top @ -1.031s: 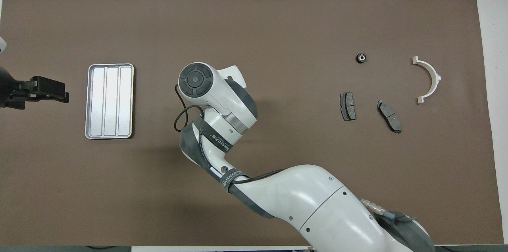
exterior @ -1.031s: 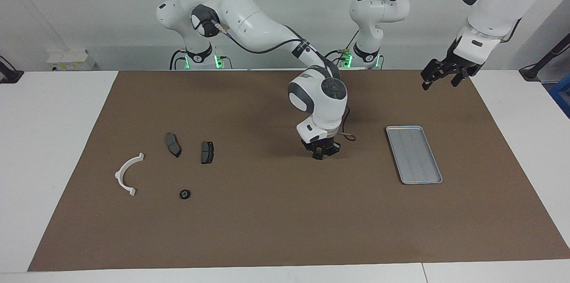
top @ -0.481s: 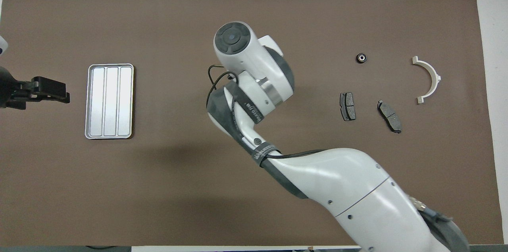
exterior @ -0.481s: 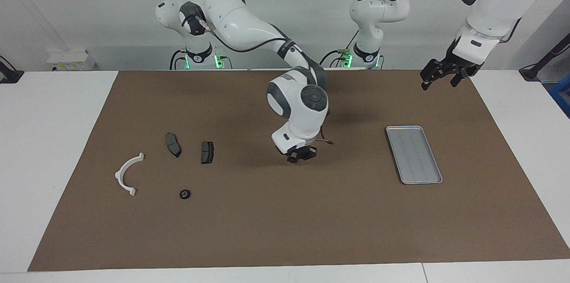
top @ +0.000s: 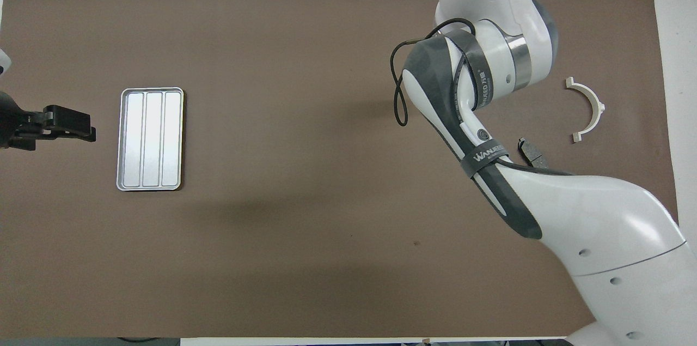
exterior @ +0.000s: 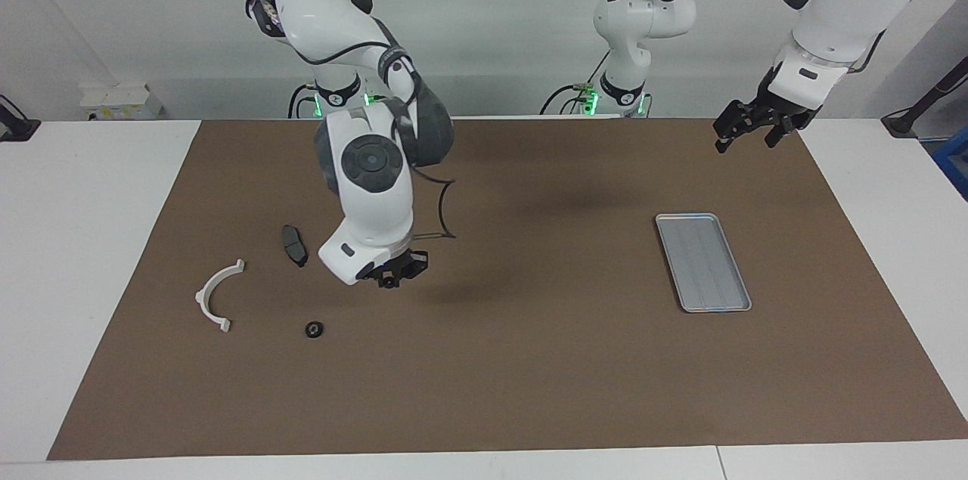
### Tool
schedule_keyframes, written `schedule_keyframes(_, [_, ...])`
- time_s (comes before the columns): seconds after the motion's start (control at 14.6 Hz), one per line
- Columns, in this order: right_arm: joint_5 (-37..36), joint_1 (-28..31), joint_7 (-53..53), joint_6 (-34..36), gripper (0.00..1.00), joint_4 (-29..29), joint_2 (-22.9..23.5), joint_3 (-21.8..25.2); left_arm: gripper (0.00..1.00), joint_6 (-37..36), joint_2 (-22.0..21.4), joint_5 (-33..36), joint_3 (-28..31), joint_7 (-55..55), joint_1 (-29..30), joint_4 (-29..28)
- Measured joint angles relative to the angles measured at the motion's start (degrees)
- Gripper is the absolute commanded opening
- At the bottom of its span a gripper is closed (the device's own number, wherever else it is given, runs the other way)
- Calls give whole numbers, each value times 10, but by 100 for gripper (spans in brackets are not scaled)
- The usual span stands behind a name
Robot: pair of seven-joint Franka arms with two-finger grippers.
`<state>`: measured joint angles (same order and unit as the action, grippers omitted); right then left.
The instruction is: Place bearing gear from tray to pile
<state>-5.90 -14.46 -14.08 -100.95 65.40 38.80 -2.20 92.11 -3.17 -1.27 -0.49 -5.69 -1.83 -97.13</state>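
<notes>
The silver tray (exterior: 702,261) lies toward the left arm's end of the brown mat, with nothing in it; it also shows in the overhead view (top: 150,139). The pile lies toward the right arm's end: a dark brake pad (exterior: 294,245), a white curved bracket (exterior: 215,292) and a small black bearing gear (exterior: 314,329) on the mat. The second brake pad is hidden by the right arm. My right gripper (exterior: 393,274) hangs above the mat beside the pile, shut on a small dark round bearing gear (exterior: 389,283). My left gripper (exterior: 747,134) waits, open, raised beside the tray.
The brown mat (exterior: 484,389) covers most of the white table. In the overhead view the right arm (top: 479,90) covers part of the pile; the bracket (top: 589,109) and one pad's tip (top: 531,152) show beside it.
My right arm has swung from the middle of the mat toward the pile, carrying the small dark piece, and now covers one brake pad. The left arm has not moved.
</notes>
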Motion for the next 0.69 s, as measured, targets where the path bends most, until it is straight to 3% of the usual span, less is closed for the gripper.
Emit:
schedule_keyframes(0.34, [0,41,37,-159,0,129,-2,-1,100,0,0,0,-1,0,0,0])
schedule_keyframes(0.69, [8,47,37,-189,0,157,-7,-1,100,0,0,0,-1,0,0,0])
